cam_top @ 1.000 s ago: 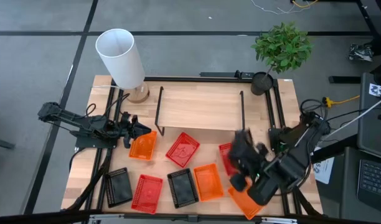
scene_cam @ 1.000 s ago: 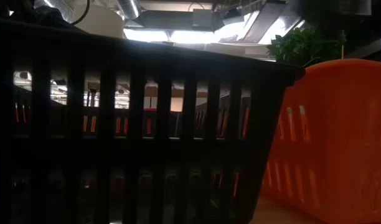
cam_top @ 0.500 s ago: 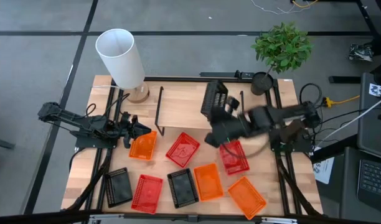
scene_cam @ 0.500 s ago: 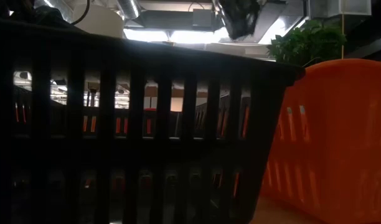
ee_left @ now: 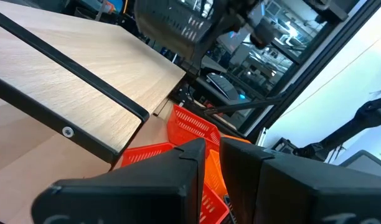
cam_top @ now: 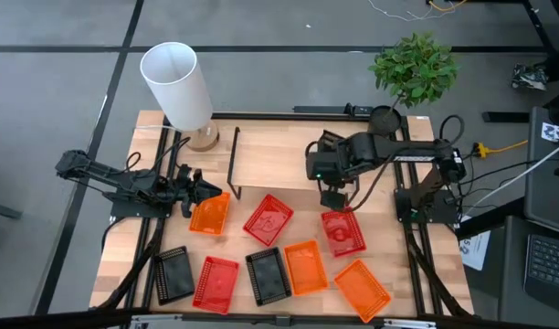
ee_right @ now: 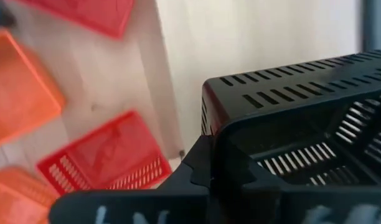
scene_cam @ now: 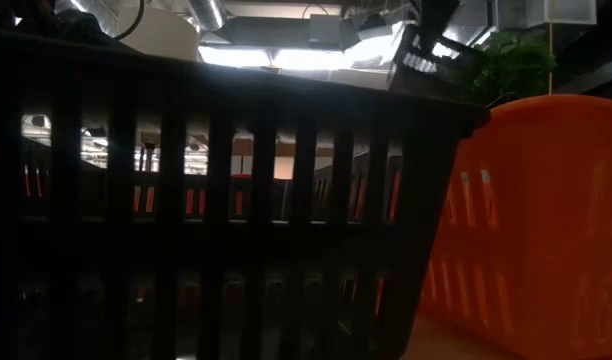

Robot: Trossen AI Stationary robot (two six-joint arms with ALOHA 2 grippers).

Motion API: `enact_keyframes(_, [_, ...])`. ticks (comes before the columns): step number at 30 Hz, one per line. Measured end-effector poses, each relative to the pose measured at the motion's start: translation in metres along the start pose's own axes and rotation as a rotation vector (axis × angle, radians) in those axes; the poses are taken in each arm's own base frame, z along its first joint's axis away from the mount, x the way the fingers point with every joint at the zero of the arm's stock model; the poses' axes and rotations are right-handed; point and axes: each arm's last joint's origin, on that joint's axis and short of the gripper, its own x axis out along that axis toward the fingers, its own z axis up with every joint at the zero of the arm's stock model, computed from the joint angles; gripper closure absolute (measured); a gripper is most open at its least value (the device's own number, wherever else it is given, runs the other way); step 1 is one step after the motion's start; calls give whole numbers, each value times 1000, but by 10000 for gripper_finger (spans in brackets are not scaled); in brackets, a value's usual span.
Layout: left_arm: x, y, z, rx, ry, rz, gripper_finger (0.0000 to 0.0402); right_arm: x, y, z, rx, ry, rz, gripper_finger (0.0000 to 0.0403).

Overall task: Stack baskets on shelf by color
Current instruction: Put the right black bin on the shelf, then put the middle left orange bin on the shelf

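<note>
My right gripper (cam_top: 334, 174) is shut on a black basket (cam_top: 318, 163) and holds it above the right end of the light-wood shelf (cam_top: 279, 155). The low view shows this basket (scene_cam: 426, 55) high up, and the left wrist view shows it (ee_left: 175, 22) over the plank. My left gripper (cam_top: 190, 194) stays at the table's left, nearly shut and empty above an orange basket (cam_top: 209, 215). Several more red, orange and black baskets lie flat on the tabletop nearer the front edge. My right gripper pinches one wall of the black basket near a corner (ee_right: 225, 124) between its two fingers, coming from above and pointing down. The basket is lifted clear of shelf and table and hangs tilted. My left gripper has nothing in the narrow gap between its fingers, coming in roughly level from the table's left. The whole orange basket rests on the table.
Red baskets (cam_top: 268, 219) (cam_top: 342, 231) (cam_top: 216, 281), orange ones (cam_top: 305, 267) (cam_top: 362, 288) and black ones (cam_top: 268, 276) (cam_top: 173, 274) fill the table's front. A white lamp (cam_top: 176, 87) and a potted plant (cam_top: 412, 73) stand at the far corners. A black basket (scene_cam: 236, 200) blocks the low view.
My right gripper has swung from the table's near right corner toward the far edge and the left, rolling as it went. It now holds the black basket over the shelf's right end. The basket stayed lifted clear and turned with the gripper.
</note>
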Motion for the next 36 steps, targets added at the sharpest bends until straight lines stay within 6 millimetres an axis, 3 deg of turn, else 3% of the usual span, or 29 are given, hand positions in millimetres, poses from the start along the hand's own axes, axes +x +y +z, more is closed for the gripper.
enact_keyframes(4, [0,0,0,0,0,0,360,20,3,-3,-25,63,-4,403])
enact_keyframes(10, [0,0,0,0,0,0,360,33,5,-6,-4,101,-17,393])
enact_keyframes(23, [0,0,0,0,0,0,360,34,6,-3,-6,79,-3,292])
enact_keyframes(28, [0,0,0,0,0,0,360,16,5,1,40,23,47,263])
enact_keyframes(33, [0,0,0,0,0,0,360,-27,-1,9,129,-138,97,256])
enact_keyframes(36, [0,0,0,0,1,-1,360,-53,-1,9,253,-196,235,256])
